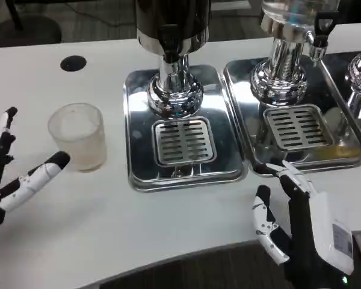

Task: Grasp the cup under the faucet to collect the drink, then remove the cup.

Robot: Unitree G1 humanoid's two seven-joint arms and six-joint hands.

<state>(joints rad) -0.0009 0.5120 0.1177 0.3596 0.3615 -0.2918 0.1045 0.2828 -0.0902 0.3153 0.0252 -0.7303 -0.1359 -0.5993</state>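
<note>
Cup (78, 136): clear, upright on white table (108, 223), left of the steel drip tray (138, 156) below the dark dispenser's faucet (170, 37), not on the grate. Left hand (15, 174) just beside cup at its left, fingers spread wide, holding nothing, one black fingertip near the cup's lower wall, no plain contact. Right hand (301, 223) low at the table's near edge, well apart from cup, fingers spread and empty, tips near the second tray (240, 120).
</note>
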